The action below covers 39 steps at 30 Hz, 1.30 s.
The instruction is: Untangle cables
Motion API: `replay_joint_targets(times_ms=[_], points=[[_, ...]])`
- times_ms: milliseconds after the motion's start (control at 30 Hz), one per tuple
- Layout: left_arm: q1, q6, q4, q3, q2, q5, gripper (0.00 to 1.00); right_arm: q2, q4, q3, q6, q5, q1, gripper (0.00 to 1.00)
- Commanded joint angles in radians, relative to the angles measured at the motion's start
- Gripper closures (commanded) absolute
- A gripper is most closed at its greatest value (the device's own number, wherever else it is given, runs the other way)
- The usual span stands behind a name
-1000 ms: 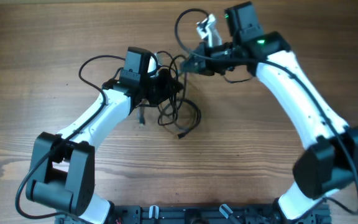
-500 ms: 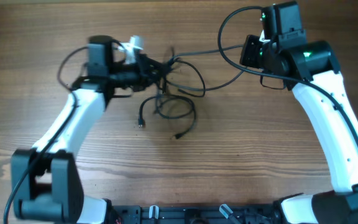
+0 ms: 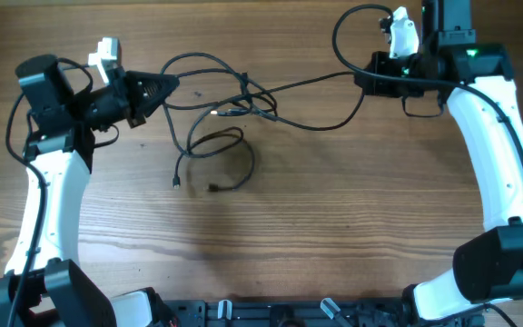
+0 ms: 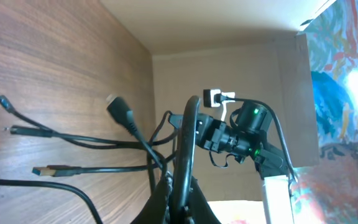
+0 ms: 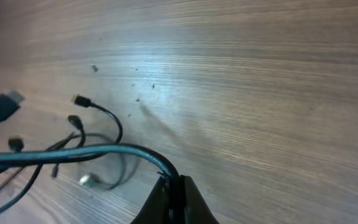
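The cables (image 3: 241,102) are thin black cords, knotted at the table's upper middle and pulled out between my two grippers. At the upper left my left gripper (image 3: 163,88) is shut on one strand; in the left wrist view that cable (image 4: 188,137) rises from between the closed fingers (image 4: 178,190). At the upper right my right gripper (image 3: 361,80) is shut on another strand, and its cable (image 5: 104,149) curves away to the left from the pinched tips (image 5: 173,186). A loose loop (image 3: 248,154) hangs below the knot, ending in small plugs (image 3: 177,183).
The wooden table (image 3: 334,227) lies under everything. Thicker black wires run along each arm, looping above the right wrist (image 3: 352,23). The left wrist view takes in a beige wall (image 4: 229,68), the right arm (image 4: 247,127) and several plug ends (image 4: 120,112).
Both arms have drawn apart, the left one to the left and the right one to the right. The bunched cables have been stretched into long strands with a smaller knot.
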Motion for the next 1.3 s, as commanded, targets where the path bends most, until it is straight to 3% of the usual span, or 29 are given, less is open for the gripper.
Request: replay_joint_targets(times_ms=[0, 100, 167, 200, 233, 267, 367, 433, 633, 700, 800, 833, 900, 1033, 1133, 1267], points=[[0.043, 0.091, -0.051, 0.001, -0.023, -0.066, 0.96, 0.015, -0.052, 0.016, 0.285, 0.392, -0.023, 0.96], [0.067, 0.162, -0.224, 0.001, -0.023, -0.331, 0.96, 0.019, -0.090, 0.015, 0.388, 0.686, -0.023, 0.96], [0.068, 0.141, -0.402, 0.001, -0.023, -0.719, 0.96, 0.021, -0.101, 0.015, 0.412, 0.757, -0.023, 0.96], [0.064, 0.106, -0.454, 0.001, -0.023, -0.843, 0.96, 0.022, -0.101, 0.015, 0.412, 0.750, -0.023, 0.96], [0.055, 0.049, -0.518, 0.001, -0.023, -1.005, 0.96, 0.023, -0.100, 0.015, 0.406, 0.721, -0.021, 0.96], [0.047, 0.048, -0.538, 0.001, -0.023, -1.073, 0.96, 0.023, -0.090, 0.015, 0.355, 0.625, -0.019, 0.96], [0.029, 0.048, -0.552, 0.001, -0.023, -1.160, 0.96, 0.024, -0.024, 0.015, 0.135, 0.270, -0.019, 0.94], [0.021, 0.055, -0.553, 0.001, -0.023, -1.150, 0.96, 0.024, -0.003, 0.015, 0.030, 0.102, -0.019, 0.90], [-0.065, 0.232, -0.537, 0.001, -0.023, -0.955, 0.96, 0.024, -0.003, 0.015, 0.025, 0.050, -0.019, 0.90], [-0.123, 0.286, -0.504, 0.001, -0.023, -0.836, 0.96, 0.024, -0.003, 0.015, -0.074, -0.105, -0.017, 0.80], [-0.202, 0.314, -0.334, 0.001, -0.023, -0.540, 0.96, 0.024, -0.005, 0.015, -0.182, -0.338, -0.002, 0.66], [-0.220, 0.297, -0.202, 0.002, -0.023, -0.383, 0.96, 0.024, -0.005, 0.015, -0.203, -0.390, 0.008, 0.63], [-0.222, 0.163, -0.013, 0.002, -0.023, -0.253, 0.96, 0.024, -0.004, 0.015, -0.202, -0.428, 0.023, 0.59], [-0.223, -0.152, 0.257, 0.002, -0.023, -0.238, 0.96, 0.024, -0.003, 0.015, -0.201, -0.454, 0.054, 0.56], [-0.224, -0.309, 0.304, 0.002, -0.023, -0.266, 0.95, 0.024, 0.002, 0.015, -0.196, -0.454, 0.103, 0.52], [-0.224, -0.327, 0.285, 0.001, -0.023, -0.280, 0.90, 0.024, 0.060, 0.015, -0.111, -0.420, 0.163, 0.48]])
